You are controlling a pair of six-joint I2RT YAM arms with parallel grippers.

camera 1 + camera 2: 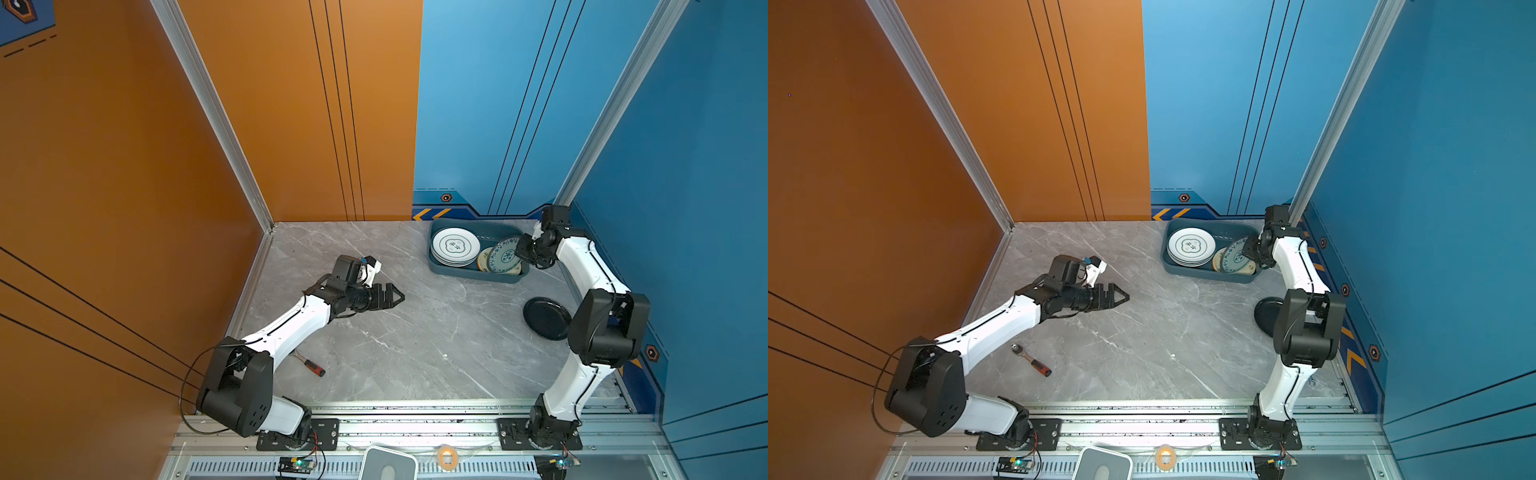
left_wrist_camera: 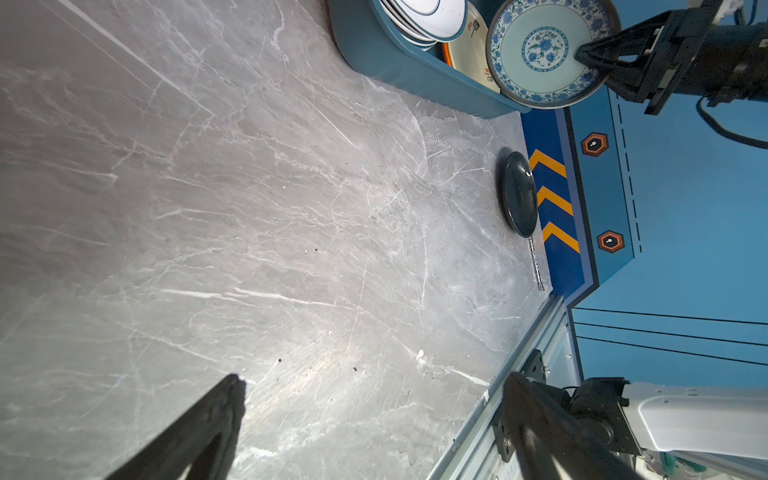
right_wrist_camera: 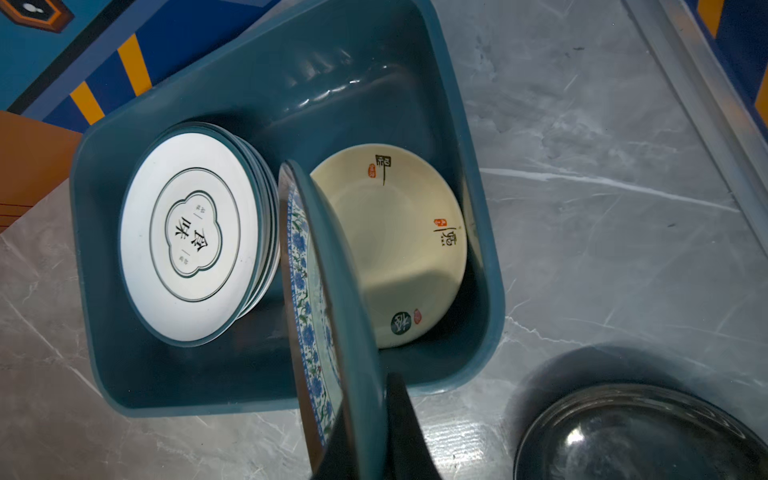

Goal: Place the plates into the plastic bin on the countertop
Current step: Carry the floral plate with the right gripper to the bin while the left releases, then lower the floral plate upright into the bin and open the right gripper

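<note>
Grips the teal-patterned plate (image 2: 544, 50) by its rim with the right fingers (image 2: 586, 53), closed tight on it. Holds it up on edge, tilted, over the right end of the plastic bin (image 1: 473, 275), just above the cream plate (image 3: 395, 249); cannot tell whether it touches that plate. Holds the left fingers (image 2: 220, 415) spread wide and empty, raised over the bare middle of the tabletop (image 1: 395, 353), well apart from the bin. Inside the bin, at the back right of the tabletop against the blue wall, finds a stack of white plates (image 3: 191, 232) with dark green rings and lettering, several rims deep, at the left end. Finds beside it the cream plate, with an orange edge peeping from under it in the left wrist view. Outside the bin finds only the black plate (image 1: 545, 318), flat on the tabletop near the right arm and apart from the bin's front wall. Sees no other loose plate in both top views. Judging by that: most of the job done, one plate mid-delivery, one left to fetch. As for the held plate: round, shallow, pale green in the well, with a blue flower medallion at centre and a band of blue blossoms round the rim. Dark teal underneath, glossy and hard-looking — probably slippery in a rim pinch. Passes over a red-handled tool (image 1: 313, 368) near the left arm, no part of the task.
</note>
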